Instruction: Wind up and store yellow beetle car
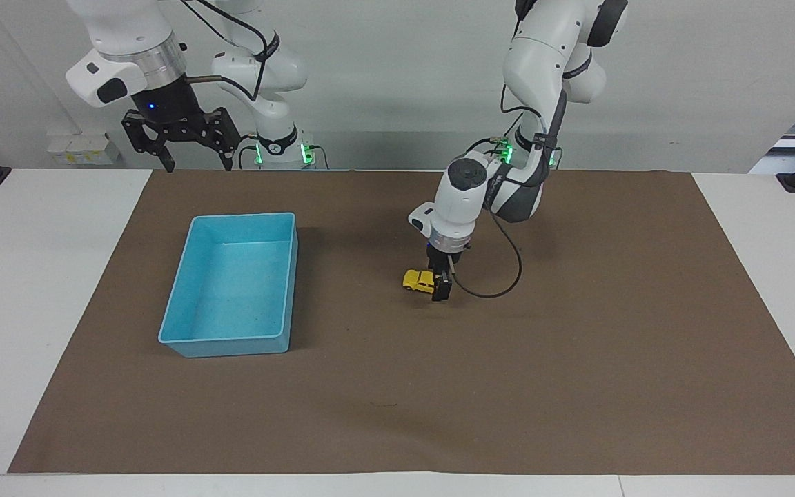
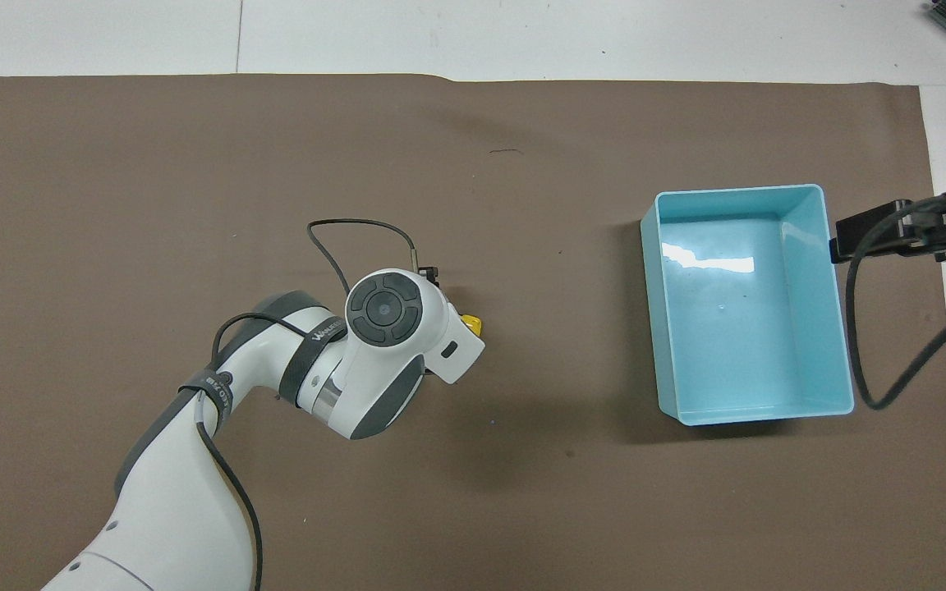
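Near the middle of the counter, on the brown mat, sits the yellow beetle car, with the left gripper down low at its end toward the left arm; its jaws are spread. A blue bin stands toward the right arm's end. Up over the mat's right edge, the right gripper waits, jaws spread wide
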